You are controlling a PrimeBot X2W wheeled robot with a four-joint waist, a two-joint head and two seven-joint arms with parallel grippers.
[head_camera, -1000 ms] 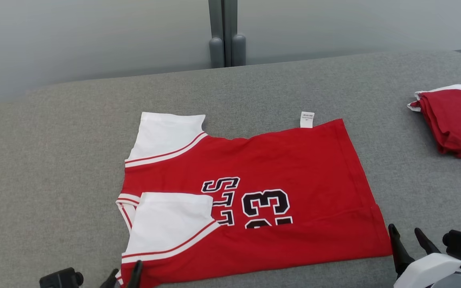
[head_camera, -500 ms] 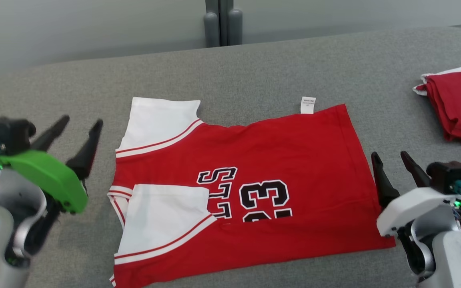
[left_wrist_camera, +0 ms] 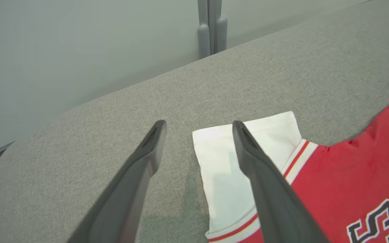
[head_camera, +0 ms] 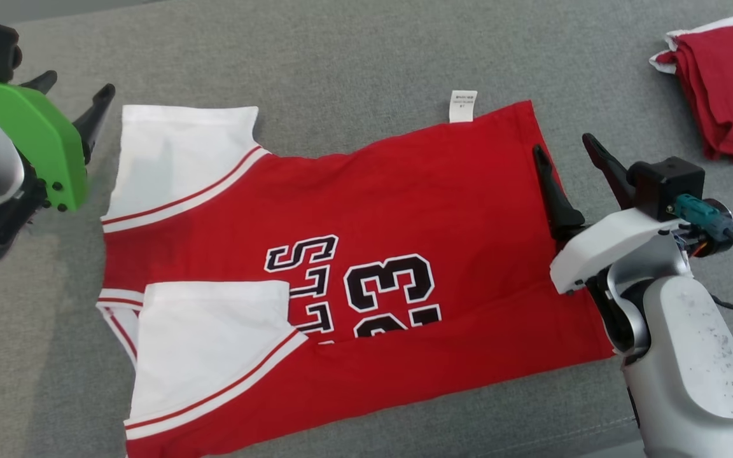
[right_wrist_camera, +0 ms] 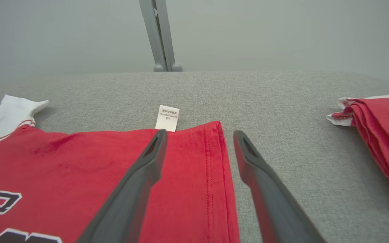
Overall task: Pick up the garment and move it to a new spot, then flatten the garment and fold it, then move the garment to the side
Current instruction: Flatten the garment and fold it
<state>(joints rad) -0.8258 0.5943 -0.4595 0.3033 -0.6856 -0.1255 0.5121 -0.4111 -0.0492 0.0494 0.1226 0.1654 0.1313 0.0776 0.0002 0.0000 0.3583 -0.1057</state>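
Observation:
The garment (head_camera: 366, 210) is a red jersey with white sleeves and black lettering, lying flat on the grey table, its near long side folded over. My left gripper (head_camera: 74, 89) hangs open over the table beside the far white sleeve (left_wrist_camera: 228, 158), one finger above the sleeve's edge. My right gripper (head_camera: 567, 152) is open above the jersey's hem (right_wrist_camera: 214, 168), near the far corner with the white care label (right_wrist_camera: 167, 118). Nothing is between either pair of fingers.
A folded red and white garment (head_camera: 723, 89) lies at the table's far right, also in the right wrist view (right_wrist_camera: 380, 135). A grey wall with a vertical post (left_wrist_camera: 211, 27) stands behind the table's far edge.
The head camera has tilted down and closer. Both arms have come up from the near edge and reached forward: the left to the far sleeve, the right over the hem. Both stay open.

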